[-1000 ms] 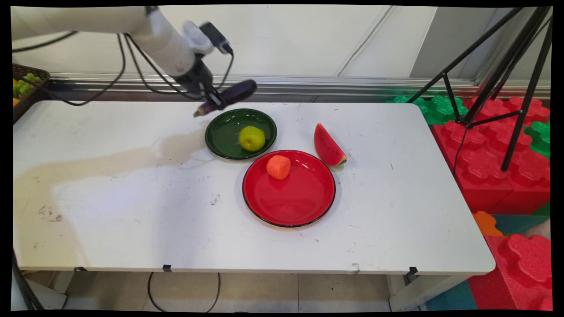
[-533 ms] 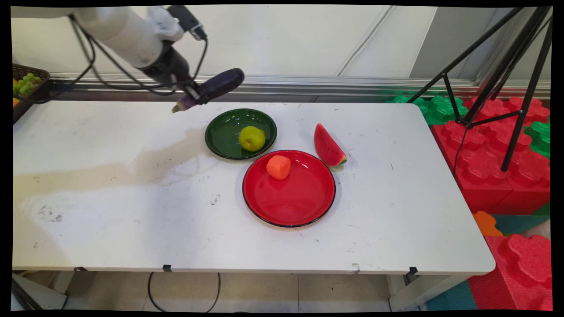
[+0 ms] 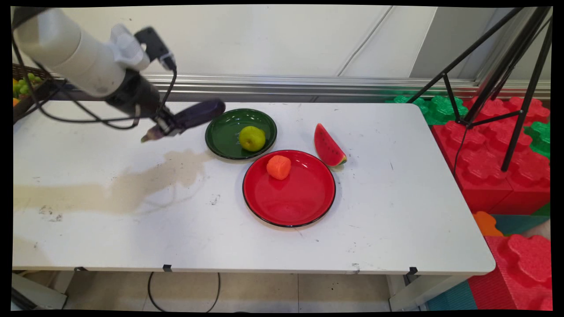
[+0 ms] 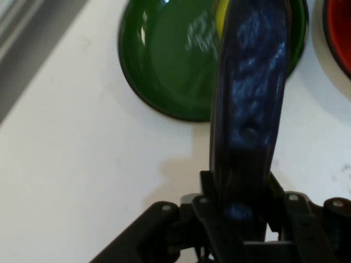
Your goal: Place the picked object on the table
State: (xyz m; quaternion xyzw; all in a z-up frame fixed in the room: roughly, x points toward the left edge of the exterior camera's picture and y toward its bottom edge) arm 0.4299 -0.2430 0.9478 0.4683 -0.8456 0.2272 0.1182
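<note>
While the gripper [image 3: 169, 127] pinches the eggplant [image 3: 194, 116] above the table [image 3: 396, 211], it sits just left of the green plate [image 3: 224, 132]
long axis points at that plate, stem end away

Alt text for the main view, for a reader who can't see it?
The tool holds a purple eggplant above the white table, left of a green plate with a green apple. Nearby: red plate, orange fruit, watermelon slice.

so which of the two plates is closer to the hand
The green plate, the one holding the yellow-green apple. It lies just right of the hand gripping the eggplant; the red plate lies farther away, nearer the camera.
</note>
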